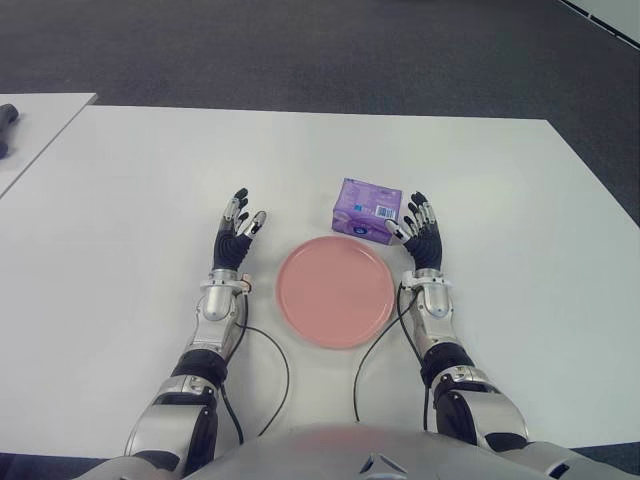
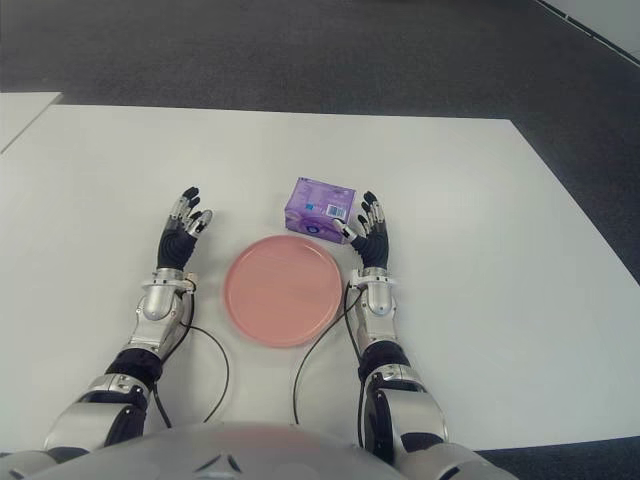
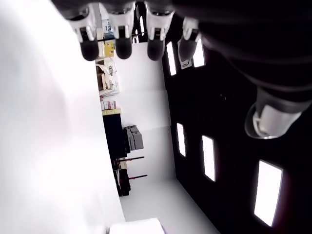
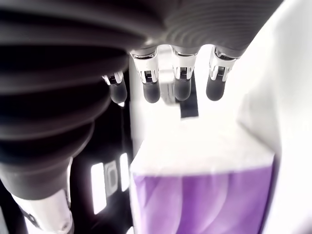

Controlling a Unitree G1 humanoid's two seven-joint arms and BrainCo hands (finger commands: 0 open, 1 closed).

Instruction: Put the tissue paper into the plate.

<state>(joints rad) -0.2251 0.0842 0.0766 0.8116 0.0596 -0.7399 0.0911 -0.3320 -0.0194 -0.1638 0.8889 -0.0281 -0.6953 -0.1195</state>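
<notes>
Beyond the pink plate (image 1: 335, 292), on the white table (image 1: 130, 200): tissue pack (image 1: 368, 210), purple, likely light, soft, crushable; best taken across its long sides. Right hand (image 1: 420, 236) beside it, unclenched, empty; left hand (image 1: 235, 235) likewise.

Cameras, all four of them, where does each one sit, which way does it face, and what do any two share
Left eye: head, looking down at the white table; both arms, left hand, right hand, pink plate, purple tissue pack.
Right eye: same scene, slightly shifted.
Left wrist: past its open fingers across the table into the room.
Right wrist: past its open fingers at the pack.
Shared: both eyes and right wrist show the pack.
</notes>
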